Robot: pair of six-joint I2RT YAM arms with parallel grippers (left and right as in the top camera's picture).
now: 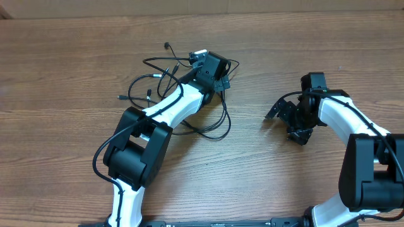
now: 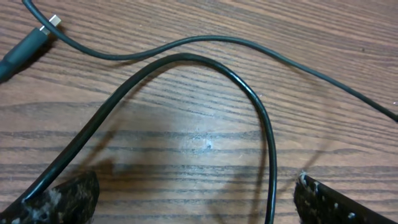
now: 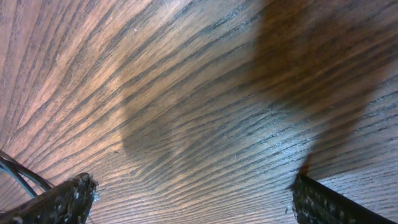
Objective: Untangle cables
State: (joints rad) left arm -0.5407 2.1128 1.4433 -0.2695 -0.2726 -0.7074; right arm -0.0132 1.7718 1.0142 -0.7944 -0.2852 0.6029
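The left jaws stand wide open and hold nothing: in the left wrist view the two fingers sit at the lower corners, far apart. A thick black cable lies on the tabletop in an arch between those fingers, gripped by neither; one leg of the arch runs close by the finger in the lower left corner, and whether it touches cannot be told. Beyond the arch a thinner cable crosses the view from side to side, and a plug with a silver tip lies at the upper left. The right jaws are wide open too and hold nothing; the right wrist view shows their fingers spread over bare wood grain, with a few thin dark strands at the lower left edge that cannot be identified. From overhead, the cables lie in a loose tangle on the far half of the tabletop, left of its middle, with small plug ends pointing toward the far edge and the left edge and one long loop trailing toward the near edge. The left arm reaches across this tangle, its head above the right side of it. The right arm hangs over clear wood toward the right edge, well apart from the cables.
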